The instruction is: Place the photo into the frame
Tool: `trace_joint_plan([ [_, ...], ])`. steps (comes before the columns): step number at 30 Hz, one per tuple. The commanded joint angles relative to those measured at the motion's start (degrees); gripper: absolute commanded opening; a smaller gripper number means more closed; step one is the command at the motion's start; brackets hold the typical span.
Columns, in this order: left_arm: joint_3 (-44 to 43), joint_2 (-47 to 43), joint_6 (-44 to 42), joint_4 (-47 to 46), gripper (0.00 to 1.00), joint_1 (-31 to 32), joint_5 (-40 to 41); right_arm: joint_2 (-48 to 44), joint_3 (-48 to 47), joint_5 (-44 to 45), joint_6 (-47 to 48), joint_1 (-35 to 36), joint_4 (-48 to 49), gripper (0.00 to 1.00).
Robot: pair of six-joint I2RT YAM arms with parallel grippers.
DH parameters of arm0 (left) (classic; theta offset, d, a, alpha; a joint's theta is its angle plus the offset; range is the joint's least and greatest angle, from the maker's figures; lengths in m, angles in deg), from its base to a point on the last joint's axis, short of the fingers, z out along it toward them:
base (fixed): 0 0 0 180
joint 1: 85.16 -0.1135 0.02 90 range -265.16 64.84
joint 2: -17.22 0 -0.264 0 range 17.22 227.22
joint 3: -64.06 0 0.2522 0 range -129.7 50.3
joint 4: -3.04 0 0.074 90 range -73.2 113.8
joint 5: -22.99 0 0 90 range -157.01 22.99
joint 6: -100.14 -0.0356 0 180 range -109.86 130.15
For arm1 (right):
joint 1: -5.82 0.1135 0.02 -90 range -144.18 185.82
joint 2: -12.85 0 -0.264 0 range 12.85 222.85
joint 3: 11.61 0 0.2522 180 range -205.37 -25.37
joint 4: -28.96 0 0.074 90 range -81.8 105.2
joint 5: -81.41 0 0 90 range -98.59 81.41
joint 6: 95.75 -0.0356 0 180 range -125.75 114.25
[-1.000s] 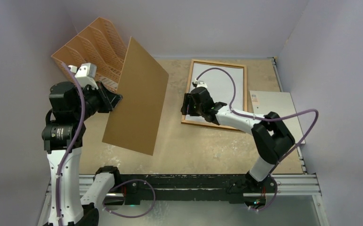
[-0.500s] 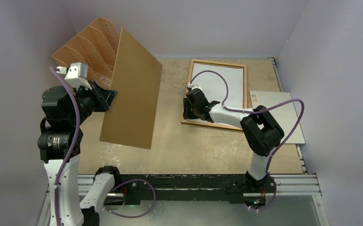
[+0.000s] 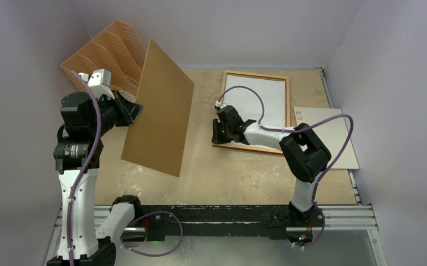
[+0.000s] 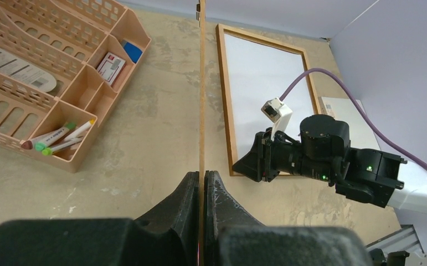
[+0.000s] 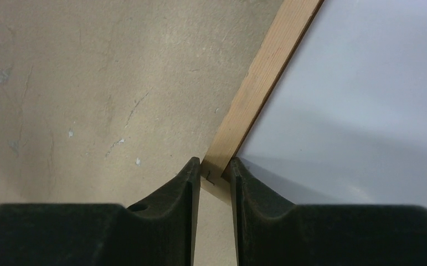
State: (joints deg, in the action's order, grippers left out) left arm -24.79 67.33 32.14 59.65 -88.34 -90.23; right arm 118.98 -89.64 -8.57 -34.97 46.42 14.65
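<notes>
Photo, the big bendy paper print [image 3: 274,94], looks like it already lies inside the big frame [image 3: 255,74] of thin brown wood, white back up, at the far side of the sandy surface [image 3: 216,172]. Its picture side does not show, so that is my guess. From above, the left hand [image 3: 133,111] is shut tight on a flat brown board [image 3: 158,122] and holds it up in the air, tilted, near the orange plastic rack [image 3: 111,50]. A stiff pale grey sheet [image 3: 333,141] lies just beside the frame. The right hand [image 3: 216,133] sits at the frame's near left corner. The left wrist view shows the board edge-on between closed fingers. The right wrist view shows two fingers pinching the wooden edge from both sides. I think the photo part is done, and the board has yet to go on the back.
</notes>
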Motion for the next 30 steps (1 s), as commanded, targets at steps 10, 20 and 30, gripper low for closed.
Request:
trace_joint_plan([
  [10,2.18,-0.72,2.63,-9.99,0.0,0.18,-2.86,0.27,-0.38,-8.92,-2.23,8.73,-0.48,0.27],
  [20,2.22,-0.1,0.48,-7.73,0.0,0.1,-2.13,-4.4,-5.29,4.02,-6.52,10.95,-8.13,0.45],
  [30,-0.69,1.68,-6.04,-5.31,0.0,0.11,0.38,-13.11,-7.87,16.82,-10.2,5.59,-10.58,0.7],
])
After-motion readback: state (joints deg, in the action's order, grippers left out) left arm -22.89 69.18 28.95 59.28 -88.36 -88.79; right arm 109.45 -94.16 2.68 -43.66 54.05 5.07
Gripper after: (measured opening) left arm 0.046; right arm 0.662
